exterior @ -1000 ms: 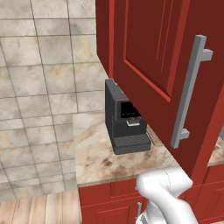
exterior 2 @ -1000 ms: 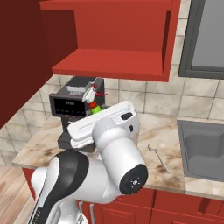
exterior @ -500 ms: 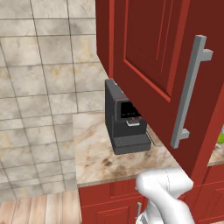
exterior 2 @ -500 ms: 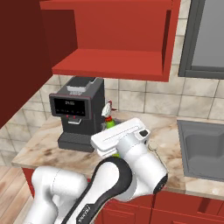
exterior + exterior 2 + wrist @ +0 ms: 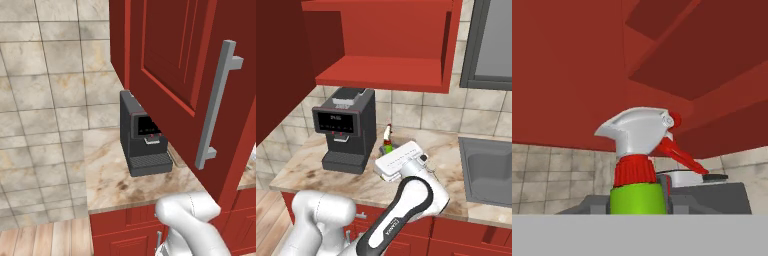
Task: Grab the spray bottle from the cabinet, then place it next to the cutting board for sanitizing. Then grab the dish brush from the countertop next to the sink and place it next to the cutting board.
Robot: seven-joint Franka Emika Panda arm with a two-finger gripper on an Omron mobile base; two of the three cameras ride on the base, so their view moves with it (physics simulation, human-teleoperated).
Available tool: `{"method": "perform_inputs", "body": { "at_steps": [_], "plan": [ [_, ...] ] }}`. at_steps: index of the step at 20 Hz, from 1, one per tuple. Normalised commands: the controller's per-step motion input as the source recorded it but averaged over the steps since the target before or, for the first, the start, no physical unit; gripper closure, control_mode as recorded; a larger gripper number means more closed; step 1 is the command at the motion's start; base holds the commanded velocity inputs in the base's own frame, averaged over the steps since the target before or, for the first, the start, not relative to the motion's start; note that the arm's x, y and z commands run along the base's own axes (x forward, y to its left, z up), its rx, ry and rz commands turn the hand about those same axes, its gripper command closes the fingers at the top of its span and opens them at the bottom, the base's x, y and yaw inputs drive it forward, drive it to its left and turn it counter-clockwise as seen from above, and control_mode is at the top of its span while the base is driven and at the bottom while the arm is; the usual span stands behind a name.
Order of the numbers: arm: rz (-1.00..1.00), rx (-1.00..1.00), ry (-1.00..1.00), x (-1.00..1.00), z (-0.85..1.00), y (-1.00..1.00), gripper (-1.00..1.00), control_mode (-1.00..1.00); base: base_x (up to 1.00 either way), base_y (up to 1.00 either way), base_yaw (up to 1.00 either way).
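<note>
Spray bottle (image 5: 637,170) close before hand camera, green body, red collar, white head; fingers seen on both sides, but grip state unclear, likely carried low toward board. Right base view: bottle just beyond hand above countertop (image 5: 456,145), coffee machine (image 5: 346,130) left, sink (image 5: 488,170) right. Left base view instead shows open cabinet (image 5: 170,60) door, bar handle (image 5: 217,105).
</note>
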Motion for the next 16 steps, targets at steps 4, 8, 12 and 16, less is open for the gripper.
{"method": "perform_inputs", "body": {
  "at_steps": [4,8,12,16],
  "plan": [
    [0.17,-0.11,-0.10,0.31,-0.54,-0.12,1.00,-1.00,0.00,0.00,0.00],
    [0.15,-0.10,-0.08,0.39,-0.54,-0.18,1.00,-1.00,0.00,0.00,0.00],
    [0.13,-0.02,-0.02,0.50,-0.43,-0.33,1.00,-1.00,0.00,0.00,0.00],
    [0.14,0.00,0.00,0.51,-0.45,-0.44,1.00,-1.00,0.00,0.00,0.00]
  ]
}}
